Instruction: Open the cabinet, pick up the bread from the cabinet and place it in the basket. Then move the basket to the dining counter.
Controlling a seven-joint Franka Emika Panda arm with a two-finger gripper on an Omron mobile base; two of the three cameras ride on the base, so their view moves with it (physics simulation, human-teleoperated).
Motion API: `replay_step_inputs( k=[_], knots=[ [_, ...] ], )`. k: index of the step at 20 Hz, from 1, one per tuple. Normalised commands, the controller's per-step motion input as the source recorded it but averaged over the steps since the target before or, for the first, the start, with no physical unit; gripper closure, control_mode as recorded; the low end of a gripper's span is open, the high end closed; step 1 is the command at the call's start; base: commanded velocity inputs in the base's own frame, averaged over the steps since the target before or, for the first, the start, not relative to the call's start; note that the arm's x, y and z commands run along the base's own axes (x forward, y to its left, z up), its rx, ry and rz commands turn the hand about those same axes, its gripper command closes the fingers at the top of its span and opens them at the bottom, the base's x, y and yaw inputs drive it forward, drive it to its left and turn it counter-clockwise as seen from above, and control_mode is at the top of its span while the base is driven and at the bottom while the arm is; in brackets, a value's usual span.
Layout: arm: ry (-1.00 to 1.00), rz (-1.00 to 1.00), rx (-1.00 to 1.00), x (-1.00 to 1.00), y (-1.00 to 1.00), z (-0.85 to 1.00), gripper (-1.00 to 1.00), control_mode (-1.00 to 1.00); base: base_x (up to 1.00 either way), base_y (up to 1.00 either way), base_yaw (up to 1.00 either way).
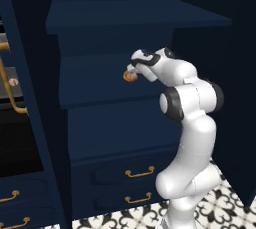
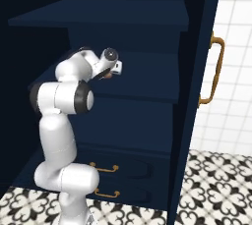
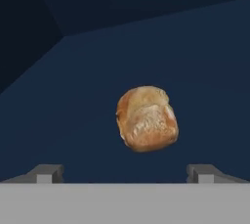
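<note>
So the bread (image 3: 147, 119) is a small roundish roll, golden-brown with a paler, floury-looking patch across the top and darker toasted edges, kinda lumpy rather than perfectly round. It sits on a navy shelf (image 3: 205, 71) inside the cabinet (image 1: 135, 18), and in the hand view it's right in the middle, a bit ahead of the two finger tips (image 3: 46, 173), which stand wide apart on either side with nothing between them, so the hand (image 3: 126, 174) is open and not touching the roll. From the left base view you can just see the roll as a little tan blob poking out at the tip of the hand (image 1: 131, 71), about mid-height in the cabinet, on the middle shelf under a wider upper shelf. The white arm (image 1: 187, 138) bends up from the floor and reaches into the opening. The cabinet doors are swung open; the right door (image 2: 197, 96) shows its long brass handle (image 2: 215, 69). Below the shelves are low navy drawers (image 1: 125, 183) with brass pulls, and the floor (image 2: 216, 189) is black-and-white patterned tile.
</note>
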Motion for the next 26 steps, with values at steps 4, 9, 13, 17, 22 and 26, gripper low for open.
replay_step_inputs(
  k=[4, 9, 13, 17, 22, 26],
  knots=[
    [0.03, 0.02, 0.0, 0.26, 0.0, -0.08, -1.0, -1.0, 0.0, 0.0, 0.0],
    [0.07, 0.03, 0.0, 0.32, 0.0, -0.26, -1.0, -1.0, 0.0, 0.0, 0.0],
    [0.04, 0.04, 0.0, 0.38, 0.0, -0.16, -1.0, -1.0, 0.0, 0.0, 0.0],
    [0.01, 0.06, 0.0, 0.29, 0.0, -0.09, -1.0, -1.0, 0.0, 0.0, 0.0],
    [0.0, 0.06, -0.01, 0.2, 0.08, -0.19, -1.0, -1.0, 0.0, 0.0, 0.0],
    [0.0, 0.04, -0.01, 0.1, 0.25, -0.16, -1.0, -1.0, 0.0, 0.0, 0.0]
  ],
)
